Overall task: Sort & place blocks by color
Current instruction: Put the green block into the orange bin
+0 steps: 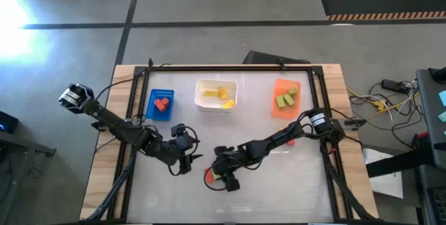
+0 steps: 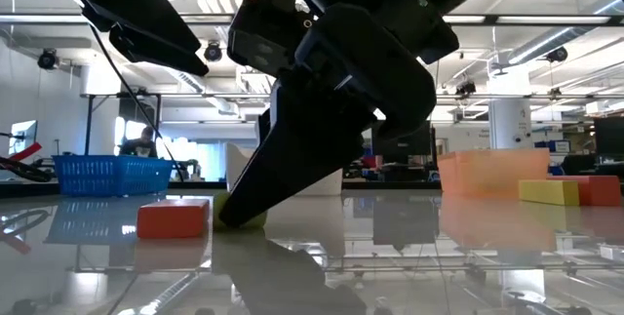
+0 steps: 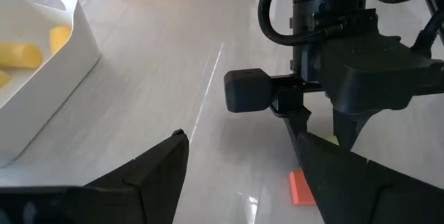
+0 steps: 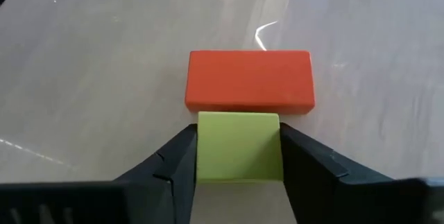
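Observation:
My right gripper point(image 1: 226, 177) is low over the near middle of the table, shut on a light green block point(image 4: 239, 148). A red bar point(image 4: 250, 80) lies flat on the table right beside that block; it also shows in the low view point(image 2: 174, 217). My left gripper point(image 1: 182, 158) is open and empty, just left of the right gripper and above the table; its fingers spread wide in the left wrist view point(image 3: 243, 182). Red blocks lie in the blue bin point(image 1: 152, 106), yellow ones in the white bin point(image 1: 201, 96), and green ones in the orange bin point(image 1: 276, 106). My right gripper pinches the green block by two opposite sides point(image 4: 202, 148) between its two fingers. The fingers slant down from the table's right side. The block sits level at table height point(image 2: 244, 216), touching or almost touching the red bar; whether it is lifted clear I cannot tell.
The three bins stand in a row along the far side. A yellow block point(image 2: 548, 191) and a red block point(image 2: 600, 190) lie loose on the table's right part, under the right arm point(image 1: 279, 138). The two grippers are close together.

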{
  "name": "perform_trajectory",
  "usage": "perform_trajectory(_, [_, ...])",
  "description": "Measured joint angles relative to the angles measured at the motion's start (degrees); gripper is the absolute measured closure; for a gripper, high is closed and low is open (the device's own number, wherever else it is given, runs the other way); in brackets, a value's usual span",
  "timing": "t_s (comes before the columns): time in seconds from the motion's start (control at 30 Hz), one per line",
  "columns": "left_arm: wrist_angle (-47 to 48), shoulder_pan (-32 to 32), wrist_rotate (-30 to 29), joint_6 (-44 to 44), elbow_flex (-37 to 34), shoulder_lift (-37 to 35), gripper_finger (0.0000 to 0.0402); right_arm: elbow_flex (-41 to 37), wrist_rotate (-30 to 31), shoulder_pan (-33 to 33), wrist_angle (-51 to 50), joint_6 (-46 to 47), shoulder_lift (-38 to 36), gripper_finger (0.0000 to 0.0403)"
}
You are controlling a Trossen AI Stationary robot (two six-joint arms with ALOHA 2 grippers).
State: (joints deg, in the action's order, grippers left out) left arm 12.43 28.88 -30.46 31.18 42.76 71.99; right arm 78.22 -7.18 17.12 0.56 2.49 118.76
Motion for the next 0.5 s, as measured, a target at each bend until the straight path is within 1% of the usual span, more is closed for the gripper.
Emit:
perform_trajectory(0.07, [0.00,0.00,0.00,-0.02,0.01,0.00,0.0148,0.00,-0.19,0.00,-0.02,0.68,-0.02,0.0251])
perform_trajectory(0.23, [0.02,0.00,-0.02,-0.27,0.00,0.00,0.0148,0.00,-0.29,0.09,-1.73,0.62,-0.97,0.0251])
perform_trajectory(0.37, [0.00,0.00,-1.42,-0.27,0.04,0.00,0.0148,-0.07,2.93,0.20,-7.76,0.20,-3.66,0.0251])
perform_trajectory(0.5, [-0.01,0.00,-1.87,-0.31,0.33,0.00,0.0148,-0.07,8.56,0.11,-16.03,-0.15,-7.71,0.0251])
